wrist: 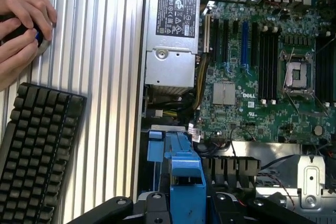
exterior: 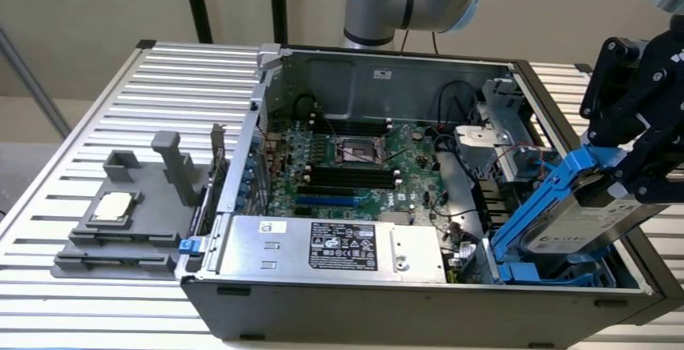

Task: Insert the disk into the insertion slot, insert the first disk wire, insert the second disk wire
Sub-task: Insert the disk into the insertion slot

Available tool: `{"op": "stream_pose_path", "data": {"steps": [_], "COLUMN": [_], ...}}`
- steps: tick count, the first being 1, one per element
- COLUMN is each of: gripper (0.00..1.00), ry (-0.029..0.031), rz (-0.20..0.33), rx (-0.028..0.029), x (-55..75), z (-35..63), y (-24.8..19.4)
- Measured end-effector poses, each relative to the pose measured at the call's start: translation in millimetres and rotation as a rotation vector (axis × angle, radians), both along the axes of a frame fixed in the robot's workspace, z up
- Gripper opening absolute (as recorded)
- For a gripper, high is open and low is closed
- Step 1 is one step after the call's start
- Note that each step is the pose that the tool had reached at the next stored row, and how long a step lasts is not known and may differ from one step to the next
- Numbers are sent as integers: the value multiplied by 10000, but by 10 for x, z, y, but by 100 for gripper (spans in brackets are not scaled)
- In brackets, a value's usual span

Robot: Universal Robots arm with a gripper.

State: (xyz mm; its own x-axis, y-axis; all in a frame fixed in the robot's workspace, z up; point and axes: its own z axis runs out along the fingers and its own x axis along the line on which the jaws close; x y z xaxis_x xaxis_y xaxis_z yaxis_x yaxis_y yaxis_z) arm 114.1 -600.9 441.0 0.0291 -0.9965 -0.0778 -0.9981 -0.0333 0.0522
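As the gripper (exterior: 633,175) clamps the disk (exterior: 594,220) by its blue carrier, we see the drive hanging tilted over the insertion slot (exterior: 540,274), at the exterior view's right of the open computer case (exterior: 320,302), not yet seated. On the slatted table (wrist: 113,77), a person's hands (wrist: 21,19) rest near a black keyboard (wrist: 37,150).

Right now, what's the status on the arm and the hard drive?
Gripper shut on hard drive. Drive tilted, lower end at the bay, not seated. Person's hands outside the case.
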Motion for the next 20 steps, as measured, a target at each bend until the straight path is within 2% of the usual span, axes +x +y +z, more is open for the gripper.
{"op": "stream_pose_path", "data": {"steps": [11, 13, 16, 18, 20], "gripper": [32, 32, 32, 32, 32], "ry": [0, 0, 0, 0, -1], "rz": [59, 62, 65, 67, 70], "rx": [11, 61, 203, 276, 319], "x": [0, 0, 0, -1, 0], "z": [-57, -67, -84, -96, -113], "y": [-4, -6, -9, -11, -15]}}
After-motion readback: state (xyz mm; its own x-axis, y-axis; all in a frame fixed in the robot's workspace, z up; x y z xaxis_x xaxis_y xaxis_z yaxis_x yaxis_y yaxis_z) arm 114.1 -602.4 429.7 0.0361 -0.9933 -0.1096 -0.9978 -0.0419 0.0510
